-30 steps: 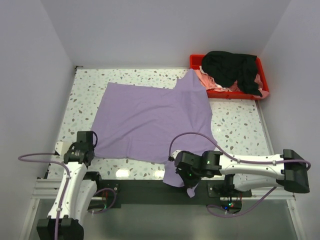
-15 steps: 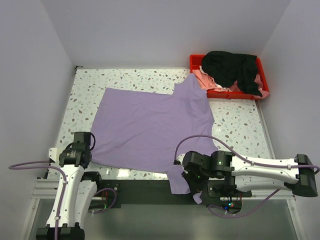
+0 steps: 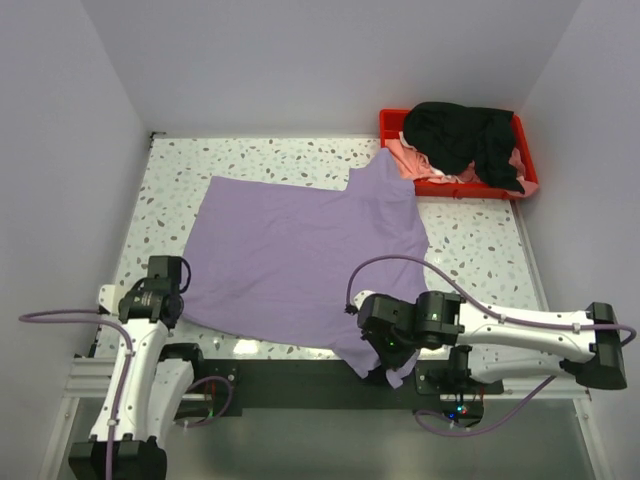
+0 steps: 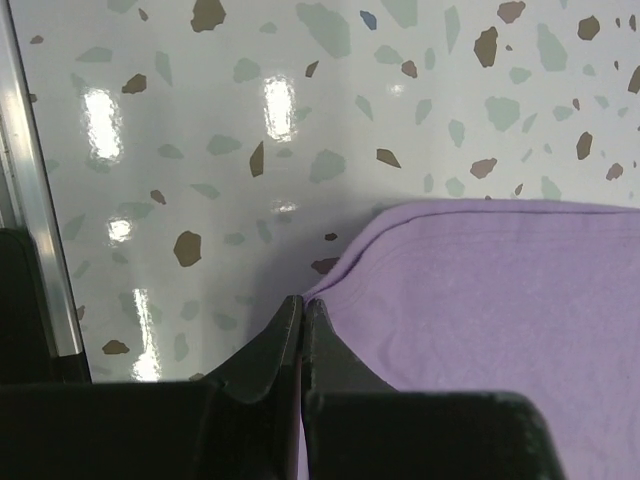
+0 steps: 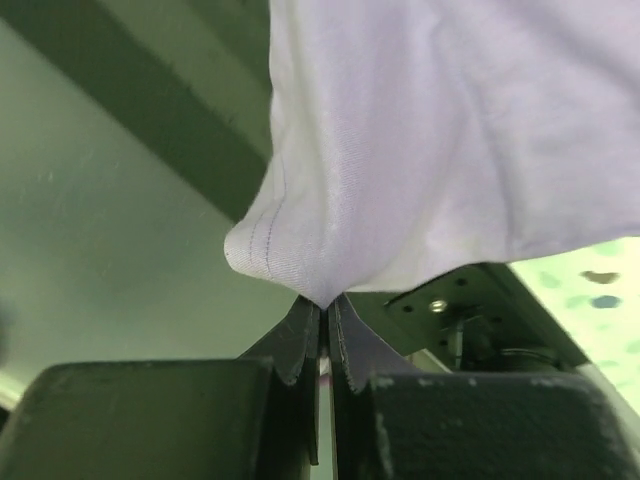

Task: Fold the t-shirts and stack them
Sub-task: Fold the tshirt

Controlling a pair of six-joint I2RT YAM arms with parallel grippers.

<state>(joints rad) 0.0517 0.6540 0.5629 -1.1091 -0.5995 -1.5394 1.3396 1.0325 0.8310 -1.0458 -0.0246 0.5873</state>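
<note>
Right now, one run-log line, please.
left pincer: shut on lavender t-shirt edge | right pincer: shut on its hem | black t-shirt: in red tray

The wide lavender cloth t-shirt (image 3: 300, 250) looks soft and matt, a fine knit with a stitched hem visible in the right wrist view. The white speckled stone-look tabletop (image 3: 470, 260) is smooth and glossy, with lamp glare mirrored on it. The rectangular red plastic tray (image 3: 450, 190) has a slight sheen. The crumpled black cloth t-shirt (image 3: 460, 135) and pale pink cloth t-shirt (image 3: 408, 158) are dull. The silver metal rail (image 4: 30, 200) looks brushed. The left gripper (image 4: 302, 303) has smooth fingers (image 4: 262, 358) – matt black plastic
</note>
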